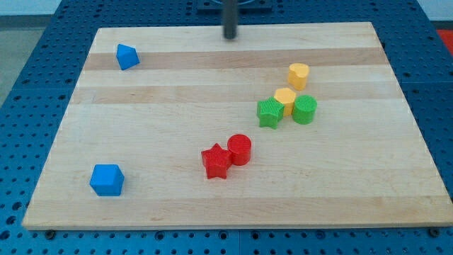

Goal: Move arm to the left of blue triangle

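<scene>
Dark rod's tip (231, 37) sits at the view's top centre of the pale wooden desk (177, 78), touching no block. No tool jaws on this arm, just the bare rod. Small blue plastic triangle (127, 57) is at top left, well apart from the tip, which is on its right. Blue cube (107, 180) bottom left. Red star (215, 161) touches red cylinder (240, 149) mid-board.

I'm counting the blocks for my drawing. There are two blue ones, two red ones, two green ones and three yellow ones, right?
Almost. The camera view shows only two yellow blocks, not three: a yellow block and a second yellow block just below it. The rest holds: a blue triangle and blue block, a red star and red cylinder, a green star and green cylinder.
</scene>
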Controlling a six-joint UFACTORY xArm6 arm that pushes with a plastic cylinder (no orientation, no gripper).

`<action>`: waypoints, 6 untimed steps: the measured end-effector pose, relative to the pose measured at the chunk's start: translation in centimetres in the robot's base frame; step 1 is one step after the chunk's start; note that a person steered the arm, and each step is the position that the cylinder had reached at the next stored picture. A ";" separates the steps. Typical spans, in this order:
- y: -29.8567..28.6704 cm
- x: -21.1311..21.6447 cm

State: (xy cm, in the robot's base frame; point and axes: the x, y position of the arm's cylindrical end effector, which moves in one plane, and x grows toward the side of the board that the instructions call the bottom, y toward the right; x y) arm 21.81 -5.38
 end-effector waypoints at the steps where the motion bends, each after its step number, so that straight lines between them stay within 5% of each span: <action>1: -8.7 0.7; 2: -17.1 2.7; 6: -24.8 3.2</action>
